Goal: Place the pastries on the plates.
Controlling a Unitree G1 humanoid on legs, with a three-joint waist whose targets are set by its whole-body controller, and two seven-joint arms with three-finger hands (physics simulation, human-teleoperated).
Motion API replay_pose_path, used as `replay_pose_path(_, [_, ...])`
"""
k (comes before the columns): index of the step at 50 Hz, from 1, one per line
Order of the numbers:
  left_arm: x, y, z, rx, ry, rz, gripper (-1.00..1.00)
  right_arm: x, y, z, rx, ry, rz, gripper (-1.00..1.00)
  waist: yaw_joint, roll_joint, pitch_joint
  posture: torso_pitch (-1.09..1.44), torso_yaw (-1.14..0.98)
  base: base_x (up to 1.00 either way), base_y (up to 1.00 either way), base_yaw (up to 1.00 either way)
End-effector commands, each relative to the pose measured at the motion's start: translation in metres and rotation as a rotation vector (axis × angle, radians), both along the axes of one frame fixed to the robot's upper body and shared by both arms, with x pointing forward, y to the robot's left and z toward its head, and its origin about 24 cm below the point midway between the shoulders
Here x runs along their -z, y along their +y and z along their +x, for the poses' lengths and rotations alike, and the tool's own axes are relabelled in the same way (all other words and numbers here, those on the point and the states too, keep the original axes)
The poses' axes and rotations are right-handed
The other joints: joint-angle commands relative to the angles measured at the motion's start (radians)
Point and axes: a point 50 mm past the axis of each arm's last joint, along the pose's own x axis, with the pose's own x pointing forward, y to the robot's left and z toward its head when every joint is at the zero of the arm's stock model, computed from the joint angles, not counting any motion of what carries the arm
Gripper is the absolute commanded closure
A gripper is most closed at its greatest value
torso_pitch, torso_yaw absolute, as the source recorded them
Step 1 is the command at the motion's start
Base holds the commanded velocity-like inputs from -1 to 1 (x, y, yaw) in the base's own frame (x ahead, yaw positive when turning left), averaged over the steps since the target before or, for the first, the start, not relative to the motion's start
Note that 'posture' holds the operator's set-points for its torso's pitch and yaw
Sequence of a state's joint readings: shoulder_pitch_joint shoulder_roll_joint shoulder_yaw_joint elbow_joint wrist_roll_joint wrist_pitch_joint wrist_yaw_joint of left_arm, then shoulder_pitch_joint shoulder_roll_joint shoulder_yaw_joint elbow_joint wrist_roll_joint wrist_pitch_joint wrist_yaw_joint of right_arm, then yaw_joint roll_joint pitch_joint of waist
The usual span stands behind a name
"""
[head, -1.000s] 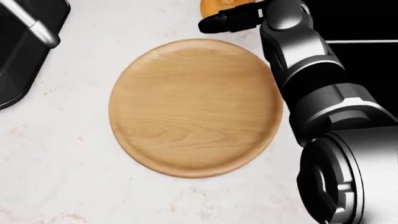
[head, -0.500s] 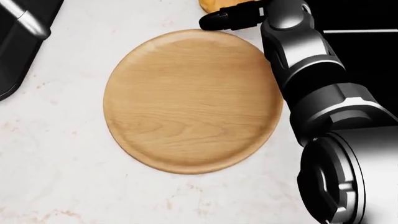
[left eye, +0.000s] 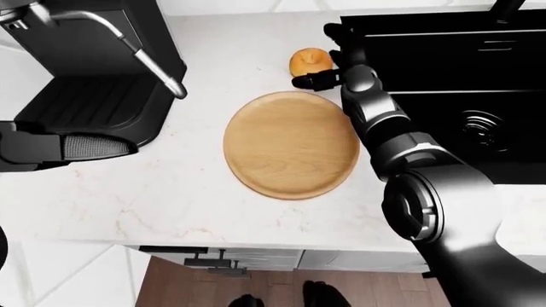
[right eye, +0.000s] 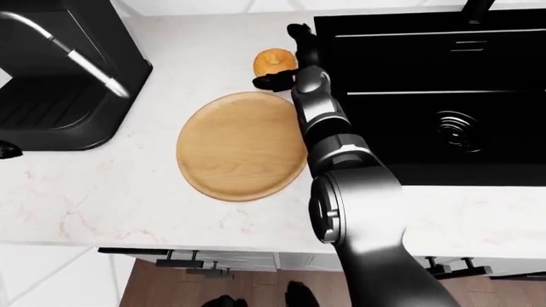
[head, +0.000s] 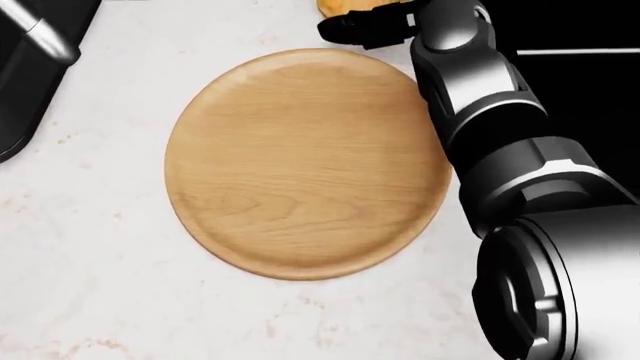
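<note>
A round orange pastry (left eye: 310, 62) lies on the white counter just above the wooden plate (left eye: 290, 144), which has nothing on it. My right arm reaches up along the plate's right rim. My right hand (left eye: 329, 59) is open at the pastry's right side. One finger (left eye: 312, 81) stretches left under the pastry and another (left eye: 335, 35) stands above and to its right. In the head view only the pastry's lower edge (head: 345, 7) shows at the top. A dark piece of my left hand or arm (left eye: 64, 147) enters at the left edge, and its fingers cannot be made out.
A black coffee machine (left eye: 94, 70) with a steam wand (left eye: 149, 61) fills the upper left. A black sink (left eye: 461, 96) lies right of the arm. The counter's edge (left eye: 256, 243) runs below the plate, with cabinet fronts and floor under it.
The head view has shifted, so the plate sits a little higher and further left than in the earliest head view. The right hand has edged up and left towards the pastry.
</note>
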State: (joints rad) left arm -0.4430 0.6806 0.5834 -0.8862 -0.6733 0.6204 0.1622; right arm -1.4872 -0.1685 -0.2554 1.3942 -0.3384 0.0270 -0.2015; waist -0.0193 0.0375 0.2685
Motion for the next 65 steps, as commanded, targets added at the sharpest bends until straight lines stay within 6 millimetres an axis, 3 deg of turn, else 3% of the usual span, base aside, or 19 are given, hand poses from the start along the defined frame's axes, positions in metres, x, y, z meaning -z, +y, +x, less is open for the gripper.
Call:
replay_pose_path(1, [-0.008, 0.001, -0.007, -0.012, -0.059, 0.009, -1.00, -0.023, 0.003, -0.001, -0.014, -0.077, -0.019, -0.47, 0.000, 0.005, -0.035, 0.34, 0.00, 0.00, 0.00, 0.00])
replay_pose_path(10, [-0.011, 0.001, -0.007, -0.016, -0.066, 0.013, -1.00, -0.022, 0.002, -0.001, -0.014, -0.074, -0.067, -0.05, 0.001, 0.004, -0.034, 0.34, 0.00, 0.00, 0.00, 0.00])
replay_pose_path(25, [-0.013, 0.004, -0.013, -0.029, -0.078, 0.016, -1.00, -0.018, 0.003, -0.001, -0.024, -0.058, -0.170, 0.38, 0.001, 0.007, -0.039, 0.34, 0.00, 0.00, 0.00, 0.00])
replay_pose_path(32, [-0.013, 0.003, -0.012, -0.033, -0.078, 0.021, -1.00, -0.029, -0.002, -0.002, 0.022, -0.134, -0.152, 0.58, 0.003, 0.007, -0.040, 0.34, 0.00, 0.00, 0.00, 0.00])
replay_pose_path(38, [-0.013, 0.004, -0.012, -0.035, -0.075, 0.014, -1.00, -0.043, -0.005, -0.004, 0.059, -0.202, -0.139, 0.99, 0.005, 0.007, -0.034, 0.34, 0.00, 0.00, 0.00, 0.00])
replay_pose_path(52, [-0.013, 0.004, -0.007, -0.040, -0.076, 0.005, -1.00, -0.076, -0.009, -0.008, 0.008, -0.282, -0.131, 1.00, 0.008, 0.005, -0.017, 0.34, 0.00, 0.00, 0.00, 0.00])
replay_pose_path(65, [-0.008, 0.002, -0.003, -0.042, -0.060, 0.008, -1.00, -0.104, -0.012, -0.014, -0.174, -0.294, -0.209, 1.00, 0.001, 0.004, -0.017, 0.34, 0.00, 0.00, 0.00, 0.00])
